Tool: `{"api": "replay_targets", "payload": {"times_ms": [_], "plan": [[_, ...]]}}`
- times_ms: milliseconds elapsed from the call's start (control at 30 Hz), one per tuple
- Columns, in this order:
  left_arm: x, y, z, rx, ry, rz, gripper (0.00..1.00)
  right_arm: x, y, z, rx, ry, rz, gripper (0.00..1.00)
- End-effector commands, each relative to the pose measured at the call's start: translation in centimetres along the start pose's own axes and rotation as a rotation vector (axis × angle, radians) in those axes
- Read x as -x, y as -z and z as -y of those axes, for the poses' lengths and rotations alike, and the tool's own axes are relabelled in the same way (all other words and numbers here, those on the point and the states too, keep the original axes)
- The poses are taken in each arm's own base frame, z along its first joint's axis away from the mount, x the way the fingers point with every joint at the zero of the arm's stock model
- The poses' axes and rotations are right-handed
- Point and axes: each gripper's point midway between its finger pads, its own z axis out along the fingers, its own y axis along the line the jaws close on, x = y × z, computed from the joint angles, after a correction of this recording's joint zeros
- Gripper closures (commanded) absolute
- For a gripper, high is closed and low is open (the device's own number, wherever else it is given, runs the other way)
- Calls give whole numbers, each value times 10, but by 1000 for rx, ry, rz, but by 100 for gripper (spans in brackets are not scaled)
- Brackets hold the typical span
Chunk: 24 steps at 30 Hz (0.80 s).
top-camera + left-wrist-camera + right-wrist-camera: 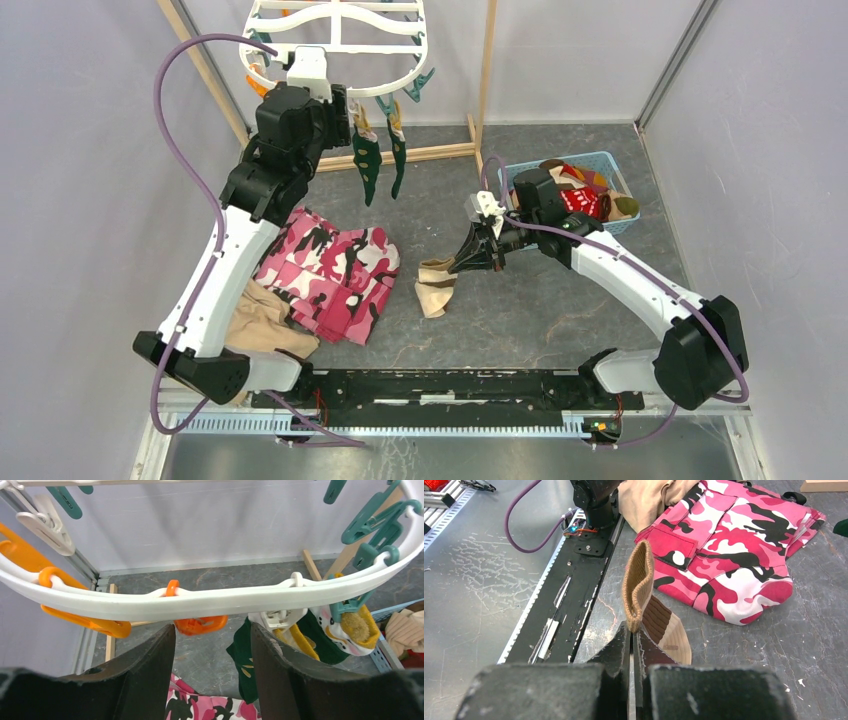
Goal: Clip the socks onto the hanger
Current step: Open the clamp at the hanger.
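Note:
The white oval hanger hangs at the back; its rim crosses the left wrist view. Two dark green socks hang clipped from it and show in the left wrist view. My left gripper is open and empty just under the rim, below an orange clip. My right gripper is shut on the cuff of a tan sock with brown stripes, which hangs above the floor. More socks lie in the blue basket.
A pink camouflage garment and a tan cloth lie on the floor left of centre. Wooden stand poles flank the hanger. The black base rail runs along the near edge.

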Motion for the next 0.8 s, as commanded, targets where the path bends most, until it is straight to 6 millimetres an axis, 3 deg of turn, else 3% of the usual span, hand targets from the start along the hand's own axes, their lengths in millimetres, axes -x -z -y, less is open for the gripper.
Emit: {"api": "replay_targets", "payload": {"times_ms": [0,267,767], "plan": [[24,8,-17,66,-38,53,37,16,1,3,15,42,25,100],[33,13,-24,89,-41,87,35,14,0,3,27,27,26,100],[39,-3,-18,86,-71,104,39,15,0,2,28,29,28,100]]}}
